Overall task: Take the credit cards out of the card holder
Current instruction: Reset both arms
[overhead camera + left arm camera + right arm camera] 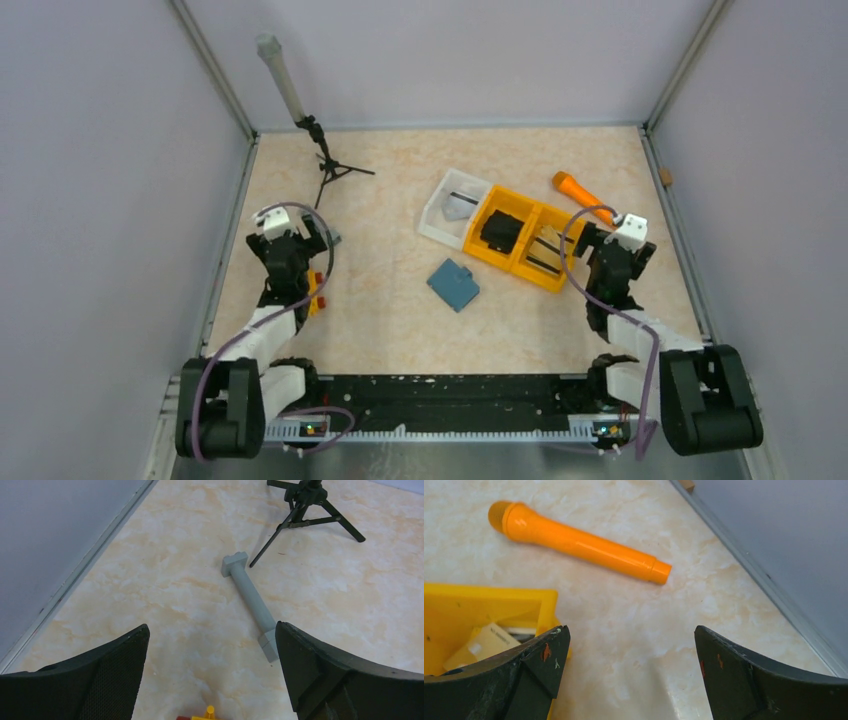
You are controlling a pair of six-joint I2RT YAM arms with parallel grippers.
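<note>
The teal-blue card holder (454,284) lies closed and flat on the table between the two arms, in the top view only. No card shows outside it. My left gripper (312,236) is open and empty at the left side, well away from the holder; in the left wrist view (210,645) it hangs over a grey rod on the table. My right gripper (590,240) is open and empty at the right end of the yellow bin; in the right wrist view (631,647) only table lies between its jaws.
A yellow divided bin (560,272) with a black item and flat pieces, and a white tray (432,220), stand behind the holder. An orange microphone (579,542) lies at the back right. A grey bolt-like rod (252,602), a black tripod (310,510) and a small yellow-red toy (318,292) are at the left.
</note>
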